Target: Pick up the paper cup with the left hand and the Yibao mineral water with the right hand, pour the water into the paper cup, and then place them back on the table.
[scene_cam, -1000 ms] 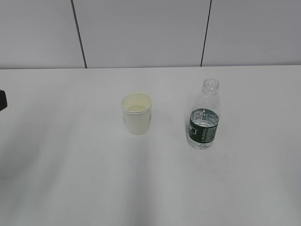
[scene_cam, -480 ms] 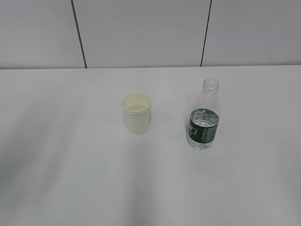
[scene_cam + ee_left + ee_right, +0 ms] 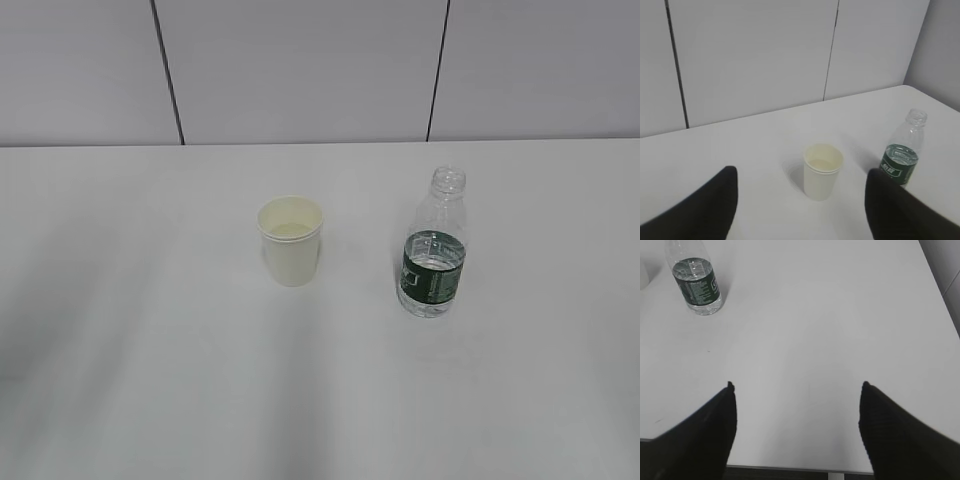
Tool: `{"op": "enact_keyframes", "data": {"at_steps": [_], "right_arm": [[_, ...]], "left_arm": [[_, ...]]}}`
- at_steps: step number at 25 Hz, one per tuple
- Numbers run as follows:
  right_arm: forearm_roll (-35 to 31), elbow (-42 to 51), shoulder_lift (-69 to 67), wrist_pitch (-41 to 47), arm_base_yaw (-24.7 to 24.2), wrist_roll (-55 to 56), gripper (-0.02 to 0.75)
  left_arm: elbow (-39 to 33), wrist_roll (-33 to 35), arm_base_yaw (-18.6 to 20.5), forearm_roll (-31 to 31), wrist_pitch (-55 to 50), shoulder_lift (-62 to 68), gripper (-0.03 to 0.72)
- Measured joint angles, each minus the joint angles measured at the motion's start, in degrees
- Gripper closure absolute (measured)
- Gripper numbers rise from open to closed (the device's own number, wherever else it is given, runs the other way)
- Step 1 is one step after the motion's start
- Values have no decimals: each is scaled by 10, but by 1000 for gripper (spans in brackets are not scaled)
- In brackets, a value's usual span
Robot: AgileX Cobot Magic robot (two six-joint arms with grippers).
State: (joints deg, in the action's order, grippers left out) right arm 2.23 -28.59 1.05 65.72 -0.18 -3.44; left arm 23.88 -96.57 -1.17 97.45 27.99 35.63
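Note:
The paper cup [image 3: 291, 240] stands upright on the white table [image 3: 150, 380], holding a little pale liquid. The Yibao mineral water bottle [image 3: 434, 245] stands upright to its right, capless, with some water in it. Neither arm shows in the exterior view. In the left wrist view my left gripper [image 3: 802, 172] is open and empty, well back from the cup [image 3: 823, 171], with the bottle [image 3: 903, 156] beyond its right finger. In the right wrist view my right gripper [image 3: 797, 385] is open and empty near the table's front edge, the bottle [image 3: 695, 280] far off at upper left.
A grey panelled wall [image 3: 300, 70] runs behind the table. The table's front edge [image 3: 790, 470] shows in the right wrist view, and its right edge [image 3: 940, 285] at upper right.
A black part of the left arm at the exterior view's left edge has gone out of view. The cup and bottle have not moved.

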Motion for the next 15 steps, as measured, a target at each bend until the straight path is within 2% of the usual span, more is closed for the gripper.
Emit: {"op": "enact_keyframes", "data": {"at_steps": [5, 7, 10, 15], "right_arm": [[0, 0, 0, 0, 0, 0, 146], [0, 0, 0, 0, 0, 0, 146], [0, 0, 0, 0, 0, 0, 146], [0, 0, 0, 0, 0, 0, 146]], "left_arm": [[0, 0, 0, 11, -15, 8, 200], [0, 2, 0, -5, -20, 8, 200], [0, 50, 0, -78, -28, 8, 200], [0, 184, 0, -268, -64, 8, 200]]}}
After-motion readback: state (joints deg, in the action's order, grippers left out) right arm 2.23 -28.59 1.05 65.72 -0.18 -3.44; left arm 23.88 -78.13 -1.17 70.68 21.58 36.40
